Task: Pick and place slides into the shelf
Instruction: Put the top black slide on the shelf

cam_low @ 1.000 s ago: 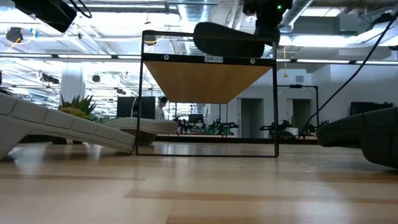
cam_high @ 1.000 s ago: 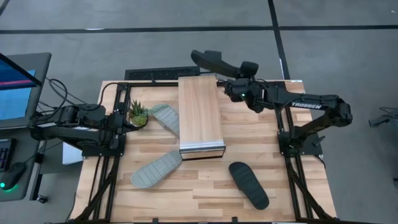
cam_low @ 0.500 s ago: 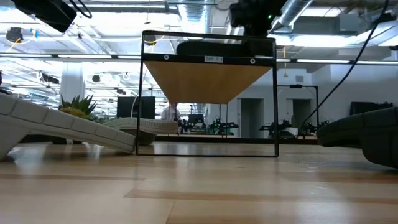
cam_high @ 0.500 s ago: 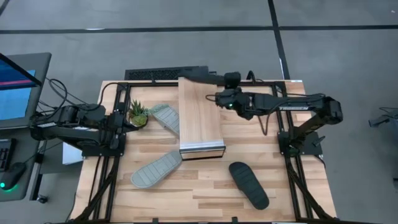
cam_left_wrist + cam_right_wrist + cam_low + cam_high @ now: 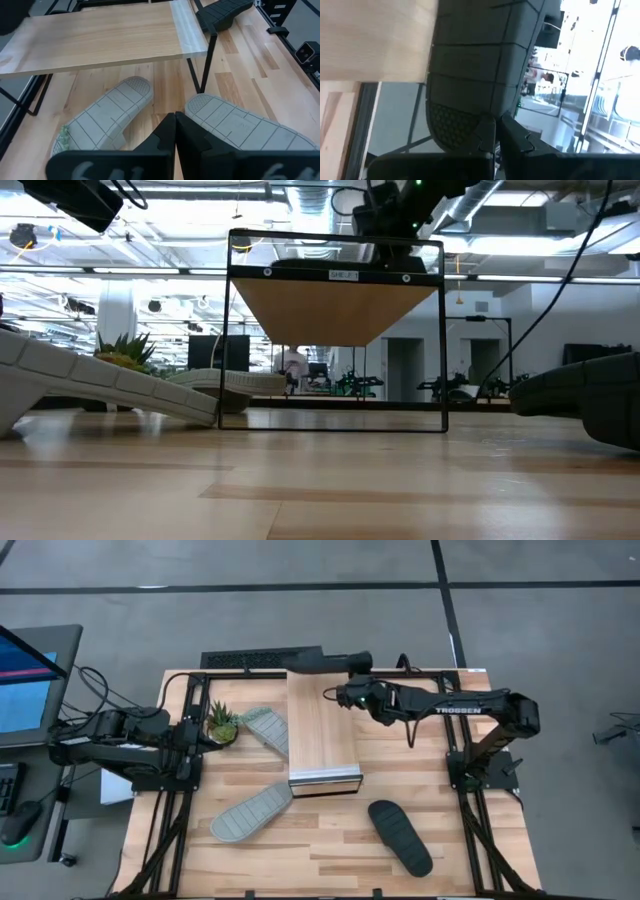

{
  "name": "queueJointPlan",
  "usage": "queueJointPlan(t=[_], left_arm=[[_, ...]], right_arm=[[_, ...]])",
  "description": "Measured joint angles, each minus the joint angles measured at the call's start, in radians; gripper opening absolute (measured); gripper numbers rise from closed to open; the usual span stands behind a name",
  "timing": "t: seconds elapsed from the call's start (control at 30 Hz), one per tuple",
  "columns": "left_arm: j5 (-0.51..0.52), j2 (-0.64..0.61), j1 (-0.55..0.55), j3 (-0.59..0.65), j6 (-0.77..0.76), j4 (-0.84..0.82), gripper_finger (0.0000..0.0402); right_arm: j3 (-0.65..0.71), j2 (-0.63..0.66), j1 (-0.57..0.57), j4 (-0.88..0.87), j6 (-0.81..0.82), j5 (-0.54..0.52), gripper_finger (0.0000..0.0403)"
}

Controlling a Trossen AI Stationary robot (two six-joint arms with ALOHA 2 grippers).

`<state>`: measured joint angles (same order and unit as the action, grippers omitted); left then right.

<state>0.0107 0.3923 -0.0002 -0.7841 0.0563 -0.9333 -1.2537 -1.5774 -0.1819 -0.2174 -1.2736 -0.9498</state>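
The shelf [image 5: 322, 725] is a long light-wood box with a silvery front edge, standing mid-table. My right gripper [image 5: 352, 678] is over its far end, shut on a black slide [image 5: 325, 660] that lies crosswise along the shelf's far edge. In the low view this slide [image 5: 330, 258] shows just behind the shelf's top. A second black slide [image 5: 400, 837] lies sole-up on the table near the right front. Two grey-green slides [image 5: 252, 812] [image 5: 268, 727] lie sole-up left of the shelf. My left gripper [image 5: 175, 132] is shut and waits at the left. My right gripper pinches the black slide at the rounded end of its sole [image 5: 465, 127], between the two fingers. The treaded sole faces the wrist camera. The slide is lifted clear of the table and stretches away from the fingers, past the shelf's wooden top [image 5: 375, 40].
A small potted plant [image 5: 221, 722] stands by the left arm, next to the far grey-green slide. A dark keyboard-like bar [image 5: 250, 659] lies along the far table edge. A monitor [image 5: 25, 680] stands off the table's left side. Bare wood shows in front of the shelf.
My right gripper has moved toward the table's left and down, reaching over the shelf's far end. The black slide has swung from a raised slant to lying level along the shelf's far edge, dropping from above the shelf's top to just behind it.
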Motion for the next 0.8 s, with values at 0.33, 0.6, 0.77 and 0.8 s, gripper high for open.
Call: queueJointPlan(t=[0.33, 0.6, 0.77, 0.8], left_arm=[[0.000, 0.000, 0.000, 0.000, 0.000, 0.000, 0.0000], [0.000, 0.000, 0.000, 0.000, 0.000, 0.000, 0.0000], [0.000, 0.000, 0.000, 0.000, 0.000, -0.001, 0.0000], [0.000, 0.000, 0.000, 0.000, 0.000, -0.001, 0.0000]], right_arm=[[0.000, -0.001, -0.043, 0.052, -0.030, 0.059, 0.0000], [0.000, -0.001, -0.063, 0.091, -0.065, 0.099, 0.0000], [0.000, -0.001, -0.061, 0.091, -0.064, 0.112, 0.0000], [0.000, -0.001, -0.060, 0.091, -0.064, 0.113, 0.0000]])
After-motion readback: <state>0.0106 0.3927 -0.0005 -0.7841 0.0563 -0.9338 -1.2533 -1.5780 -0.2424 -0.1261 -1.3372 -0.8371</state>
